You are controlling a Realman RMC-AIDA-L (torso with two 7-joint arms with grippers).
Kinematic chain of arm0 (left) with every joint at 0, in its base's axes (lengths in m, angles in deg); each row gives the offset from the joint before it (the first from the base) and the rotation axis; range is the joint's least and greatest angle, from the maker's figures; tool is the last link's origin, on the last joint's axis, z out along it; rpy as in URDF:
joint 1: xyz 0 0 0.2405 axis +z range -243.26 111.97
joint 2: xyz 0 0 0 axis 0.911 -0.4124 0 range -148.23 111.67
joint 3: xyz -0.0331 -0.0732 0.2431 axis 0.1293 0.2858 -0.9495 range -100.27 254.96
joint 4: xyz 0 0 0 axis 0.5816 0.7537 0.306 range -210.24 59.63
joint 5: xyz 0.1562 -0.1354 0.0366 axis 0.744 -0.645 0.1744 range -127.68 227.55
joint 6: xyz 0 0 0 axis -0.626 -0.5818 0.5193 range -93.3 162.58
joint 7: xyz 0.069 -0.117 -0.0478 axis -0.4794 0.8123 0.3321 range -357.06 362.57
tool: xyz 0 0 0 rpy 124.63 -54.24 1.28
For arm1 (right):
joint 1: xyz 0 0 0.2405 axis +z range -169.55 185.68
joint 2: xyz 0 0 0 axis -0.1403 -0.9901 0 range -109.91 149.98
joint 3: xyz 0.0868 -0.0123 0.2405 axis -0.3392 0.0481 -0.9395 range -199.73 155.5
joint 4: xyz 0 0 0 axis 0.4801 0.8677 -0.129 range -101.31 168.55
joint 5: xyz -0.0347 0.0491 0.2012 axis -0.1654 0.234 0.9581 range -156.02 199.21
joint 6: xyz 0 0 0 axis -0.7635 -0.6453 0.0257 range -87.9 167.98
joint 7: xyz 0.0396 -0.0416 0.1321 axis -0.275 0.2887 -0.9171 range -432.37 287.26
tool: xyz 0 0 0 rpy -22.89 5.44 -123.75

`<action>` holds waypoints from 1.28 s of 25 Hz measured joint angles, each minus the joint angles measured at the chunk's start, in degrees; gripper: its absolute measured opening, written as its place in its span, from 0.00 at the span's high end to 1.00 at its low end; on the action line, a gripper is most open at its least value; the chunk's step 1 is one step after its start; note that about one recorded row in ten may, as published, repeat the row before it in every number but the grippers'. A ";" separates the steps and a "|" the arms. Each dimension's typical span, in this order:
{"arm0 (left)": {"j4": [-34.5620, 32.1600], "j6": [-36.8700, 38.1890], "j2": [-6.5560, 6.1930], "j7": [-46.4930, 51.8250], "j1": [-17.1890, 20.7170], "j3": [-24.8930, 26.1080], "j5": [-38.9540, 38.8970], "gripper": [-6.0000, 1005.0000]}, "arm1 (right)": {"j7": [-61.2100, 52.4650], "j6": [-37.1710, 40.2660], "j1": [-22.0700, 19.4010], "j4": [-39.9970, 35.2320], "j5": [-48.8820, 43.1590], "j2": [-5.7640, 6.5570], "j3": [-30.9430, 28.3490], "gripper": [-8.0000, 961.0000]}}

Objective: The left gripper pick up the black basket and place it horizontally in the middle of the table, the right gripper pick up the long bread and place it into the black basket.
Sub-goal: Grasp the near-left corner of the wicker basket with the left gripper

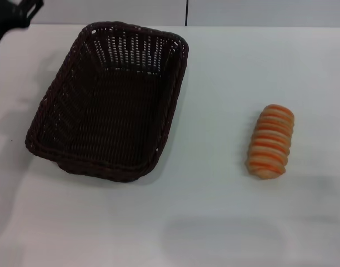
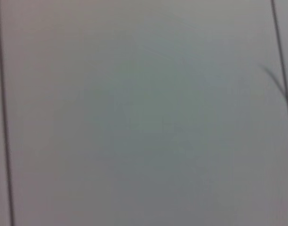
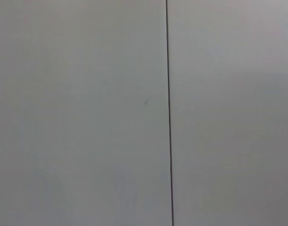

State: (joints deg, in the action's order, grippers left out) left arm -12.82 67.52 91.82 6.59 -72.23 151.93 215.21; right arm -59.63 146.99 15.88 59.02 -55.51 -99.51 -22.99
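A white surface (image 1: 214,222) fills nearly all of the head view, evenly lit, with soft grey shadows along its left side and a faint one near the front. Beyond its far edge stands a pale grey wall (image 1: 259,12) split by a thin dark vertical seam (image 1: 186,12). Both wrist views show only flat grey panels, each crossed by thin dark lines (image 3: 169,113) running from edge to edge.

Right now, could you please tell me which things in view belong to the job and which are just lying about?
For the job:
- black basket, empty, on the table
- long bread, lying to the basket's right, apart from it
- left tool, at the far left corner

Lying about:
- nothing else in view
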 joint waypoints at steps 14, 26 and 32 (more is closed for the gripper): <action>42.03 -72.82 3.17 -14.14 -0.87 9.51 -1.58 0.22 | 0.00 0.11 -0.17 -0.21 0.03 0.08 -0.31 0.12; 39.36 -94.70 7.96 -24.58 -7.83 18.95 -9.38 0.23 | 0.12 -0.30 -0.45 -0.66 0.09 0.09 -0.06 0.12; 30.77 -94.50 8.06 -24.81 -11.09 18.95 -9.23 0.24 | 0.12 -0.04 -0.82 -0.70 0.12 0.06 -0.01 0.12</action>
State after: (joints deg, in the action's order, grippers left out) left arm 17.96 -26.98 99.88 -18.22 -83.32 170.88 205.98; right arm -59.52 146.96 15.06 58.32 -55.39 -99.45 -23.00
